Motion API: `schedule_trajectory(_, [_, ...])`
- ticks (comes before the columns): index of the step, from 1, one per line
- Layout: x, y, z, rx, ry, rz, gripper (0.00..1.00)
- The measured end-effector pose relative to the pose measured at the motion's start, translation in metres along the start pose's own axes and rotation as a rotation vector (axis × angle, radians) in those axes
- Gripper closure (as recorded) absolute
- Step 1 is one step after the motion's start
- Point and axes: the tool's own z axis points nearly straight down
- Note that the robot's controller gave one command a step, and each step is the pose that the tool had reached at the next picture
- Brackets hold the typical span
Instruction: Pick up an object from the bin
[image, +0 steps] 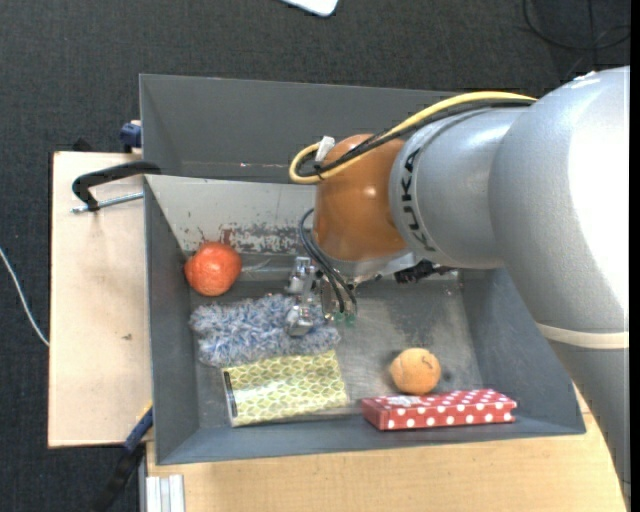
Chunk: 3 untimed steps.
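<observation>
Down at middle of bin (168, 340), jaws right at blue-grey fuzzy cloth (240, 335), can't tell if open or shut; looks like nothing lifted yet, grab still to do

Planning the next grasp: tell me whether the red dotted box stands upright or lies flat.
Lying flat. The red dotted box rests lengthwise along the near wall of the bin, a long dotted face up.

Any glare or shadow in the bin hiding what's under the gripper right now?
Camera view: the bin's back wall glares pale left of the arm; the arm casts a soft shadow on the floor just beneath it; the gripper and the blue-grey fuzzy cloth under it are evenly lit, with no glare there.
</observation>
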Motion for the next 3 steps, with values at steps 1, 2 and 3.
schedule_trajectory(1, [-0.005, 0.0, -0.033, 0.007, -0.003, 0.003, 1.0])
schedule_trajectory(2, [-0.001, 0.0, -0.073, 0.008, 0.001, 0.001, 1.0])
schedule_trajectory(3, [0.0, 0.001, -0.098, 0.007, -0.005, 0.002, 1.0])
